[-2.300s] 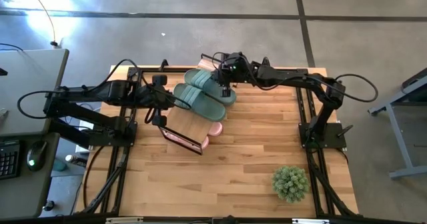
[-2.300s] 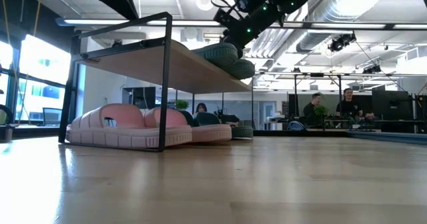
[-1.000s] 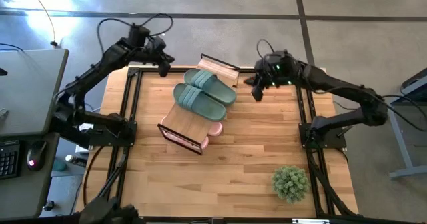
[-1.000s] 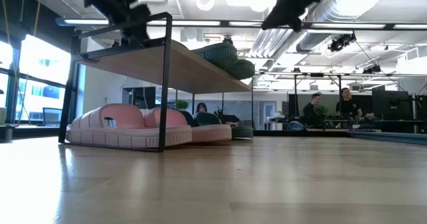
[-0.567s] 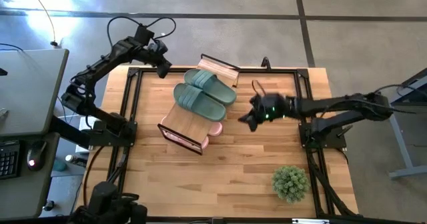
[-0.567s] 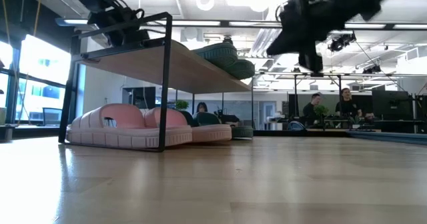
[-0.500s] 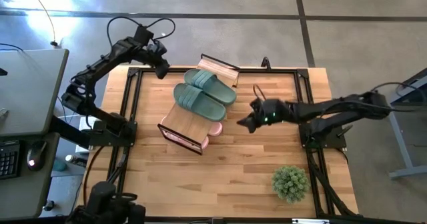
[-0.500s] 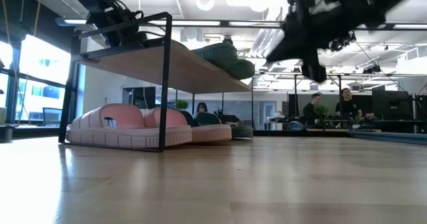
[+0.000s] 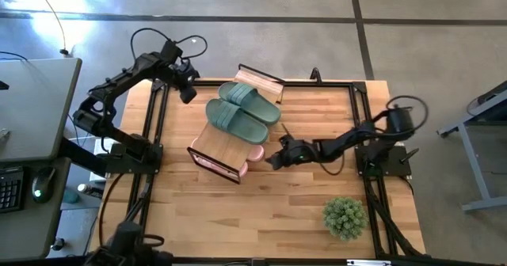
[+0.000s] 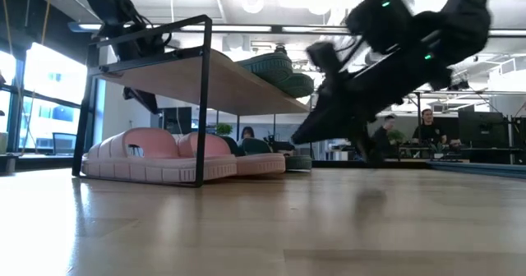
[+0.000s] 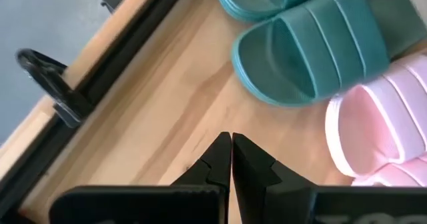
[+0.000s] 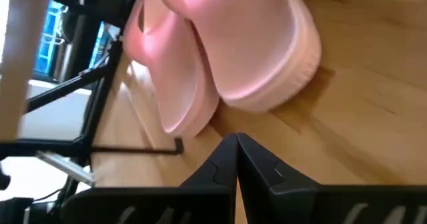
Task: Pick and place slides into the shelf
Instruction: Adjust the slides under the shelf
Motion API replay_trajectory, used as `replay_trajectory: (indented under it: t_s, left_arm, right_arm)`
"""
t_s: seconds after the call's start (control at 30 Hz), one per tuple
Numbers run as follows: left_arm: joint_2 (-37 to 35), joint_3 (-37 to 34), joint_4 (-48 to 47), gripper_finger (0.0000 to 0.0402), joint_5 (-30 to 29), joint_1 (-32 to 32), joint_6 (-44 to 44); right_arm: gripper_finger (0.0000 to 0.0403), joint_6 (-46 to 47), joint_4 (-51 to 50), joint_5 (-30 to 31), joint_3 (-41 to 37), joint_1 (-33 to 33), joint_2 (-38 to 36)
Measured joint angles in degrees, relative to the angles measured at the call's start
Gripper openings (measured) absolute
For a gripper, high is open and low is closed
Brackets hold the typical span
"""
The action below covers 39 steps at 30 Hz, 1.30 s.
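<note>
Two sage green slides [image 9: 242,110] lie side by side, soles down, on the shelf's bamboo top [image 9: 218,146]. Pale pink slides [image 10: 160,157] rest on the table under the shelf, between its black wire legs. My left gripper [image 9: 187,93] hangs shut above the table's far left corner, beside the shelf; its wrist view shows the shut fingers [image 11: 231,147] clear of the green slides [image 11: 310,47]. My right gripper [image 9: 274,161] is shut and low over the table, right of the shelf, pointing at the pink slides [image 12: 230,57] without touching them.
A small green potted plant [image 9: 344,217] stands near the table's right front corner. Black frame rails [image 9: 360,123] run along the table's edges. A desk with a keyboard [image 9: 12,188] stands off to the left. People [image 10: 427,128] sit far behind the table.
My right gripper has dropped from high by the green slides toward the near edge. It has rolled about its own axis and now sits low beside the shelf's pink slides. My left gripper has sunk a little by the far left corner. The slides have not moved.
</note>
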Motion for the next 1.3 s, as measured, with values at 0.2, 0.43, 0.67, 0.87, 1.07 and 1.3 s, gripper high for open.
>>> replay_trajectory:
  t_s: [0.2,0.43,0.67,0.87,1.07,1.3]
  left_arm:
    - [0.0,-1.0,-0.7,0.0003,0.6,0.0,0.7]
    - [0.0,-1.1,-1.2,0.0003,0.9,0.0,2.1]
    - [0.0,-1.1,-1.6,0.0003,1.0,0.0,2.7]
    - [0.0,-1.0,-2.4,0.0,1.7,0.0,3.2]
    - [-0.3,0.9,-6.7,0.0,1.2,-1.1,0.5]
    - [-4.5,7.8,-16.9,0.0,-5.9,-5.6,1.0]
  right_arm:
    - [0.0,2.6,0.0,2.7,4.8,-0.2,7.2]
    - [0.0,4.5,-0.8,7.4,6.8,0.4,8.7]
    - [0.0,2.9,-4.4,7.7,8.3,0.2,8.8]
    - [0.0,2.7,-4.4,9.1,8.3,1.4,8.9]
    - [0.0,1.9,-4.1,12.8,8.2,3.8,8.9]
    - [0.0,0.0,-3.6,11.9,8.2,5.9,8.9]
